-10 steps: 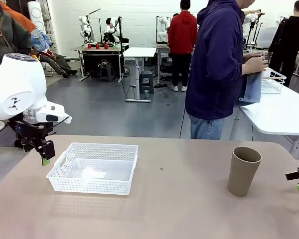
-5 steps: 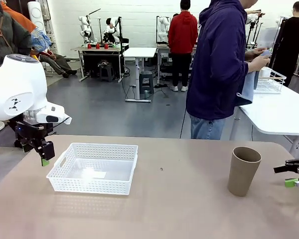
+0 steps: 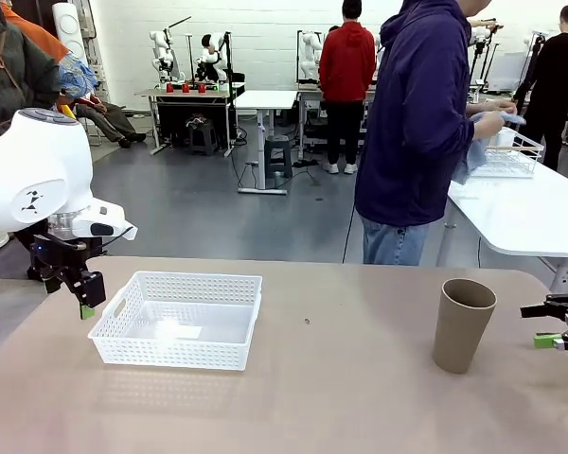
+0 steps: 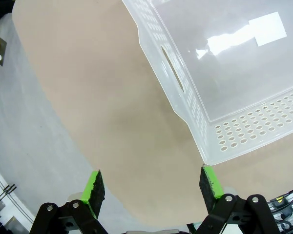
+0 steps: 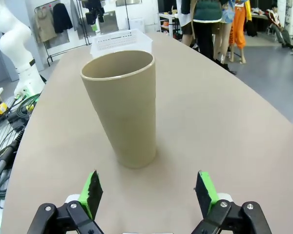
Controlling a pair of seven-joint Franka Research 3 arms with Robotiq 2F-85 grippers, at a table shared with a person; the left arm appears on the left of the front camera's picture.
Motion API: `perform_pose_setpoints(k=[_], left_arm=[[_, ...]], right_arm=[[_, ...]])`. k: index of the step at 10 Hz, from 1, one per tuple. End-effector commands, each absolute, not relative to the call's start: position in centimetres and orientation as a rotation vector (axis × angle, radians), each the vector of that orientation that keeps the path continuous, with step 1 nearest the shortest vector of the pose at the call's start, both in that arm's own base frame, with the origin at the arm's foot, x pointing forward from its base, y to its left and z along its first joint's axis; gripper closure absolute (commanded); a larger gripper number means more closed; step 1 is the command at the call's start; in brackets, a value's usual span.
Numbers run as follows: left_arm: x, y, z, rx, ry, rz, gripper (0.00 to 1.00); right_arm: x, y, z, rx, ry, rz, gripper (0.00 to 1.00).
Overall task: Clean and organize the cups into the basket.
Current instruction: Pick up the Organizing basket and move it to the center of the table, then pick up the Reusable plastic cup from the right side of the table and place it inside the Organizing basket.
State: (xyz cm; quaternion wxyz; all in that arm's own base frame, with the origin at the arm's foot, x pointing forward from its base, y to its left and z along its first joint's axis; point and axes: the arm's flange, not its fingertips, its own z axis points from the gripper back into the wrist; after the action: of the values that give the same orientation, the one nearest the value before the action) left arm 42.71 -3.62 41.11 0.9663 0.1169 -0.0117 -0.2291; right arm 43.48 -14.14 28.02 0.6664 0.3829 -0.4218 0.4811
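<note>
Tall tan matte cup standing upright at 12 o'clock of R gripper, jaws spread, empty. L gripper hovering open, farther off.

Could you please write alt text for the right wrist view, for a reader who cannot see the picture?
A tall tan cup stands upright on a beige table, just ahead of the right gripper, whose green-padded jaws are open and do not touch it. Farther along the table sits a white basket.
</note>
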Motion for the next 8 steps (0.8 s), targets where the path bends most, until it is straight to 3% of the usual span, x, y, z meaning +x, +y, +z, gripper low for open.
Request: perform_pose_setpoints(k=[1, 6, 8], left_arm=[[42.7, -3.6, 41.2, 0.237, -0.025, -0.474, 0.00], [42.7, -3.6, 41.1, 0.236, -0.024, -0.464, 0.00], [43.2, -2.7, 39.7, 0.145, 0.056, -0.270, 0.00]], right_arm=[[44.0, -14.4, 28.1, 0.886, -0.921, 1.093, 0.00], [44.1, -13.4, 27.5, 0.862, -0.984, 1.098, 0.00], [44.3, -11.3, 27.1, 0.869, -1.082, 1.127, 0.00]])
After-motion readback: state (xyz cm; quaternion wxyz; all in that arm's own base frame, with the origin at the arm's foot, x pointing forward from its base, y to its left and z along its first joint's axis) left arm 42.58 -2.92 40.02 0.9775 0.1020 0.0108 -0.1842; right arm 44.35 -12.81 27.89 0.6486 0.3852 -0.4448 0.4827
